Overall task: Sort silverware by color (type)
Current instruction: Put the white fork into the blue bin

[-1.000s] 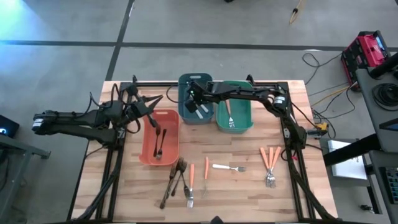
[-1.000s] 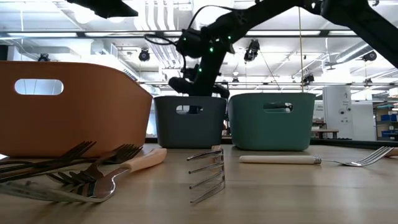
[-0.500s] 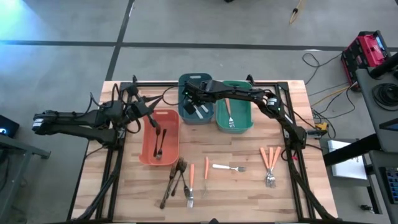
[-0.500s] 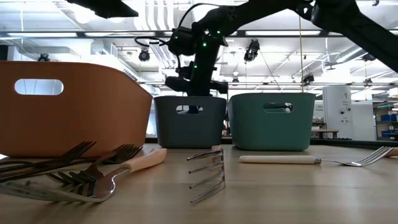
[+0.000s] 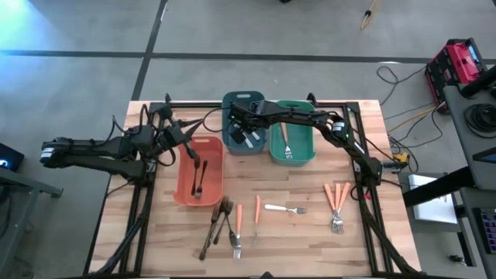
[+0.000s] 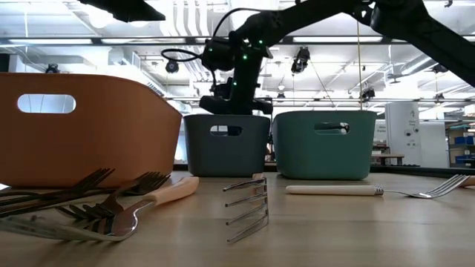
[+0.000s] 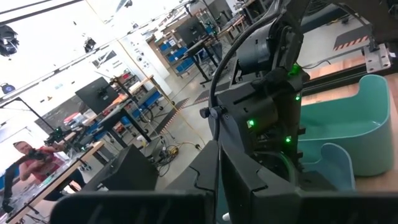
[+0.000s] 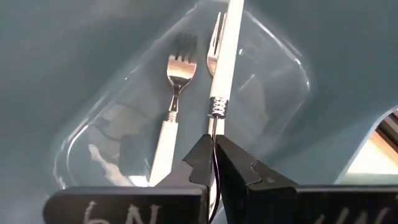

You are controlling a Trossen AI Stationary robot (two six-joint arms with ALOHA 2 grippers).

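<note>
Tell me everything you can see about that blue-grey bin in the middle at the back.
The blue-grey bin is a small plastic tub with smooth, rounded walls and a slot handle cut into its end. It stands upright on the wooden table, at the back, between the salmon bin and the green bin. Inside lie two white-handled forks side by side on its floor. The right gripper hangs over its opening, fingers shut.

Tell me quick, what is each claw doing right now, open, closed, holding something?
Left gripper: closed, holding nothing, by the salmon bin.
Right gripper: closed, over the blue bin; whether it grips a white-handled fork is unclear.
</note>
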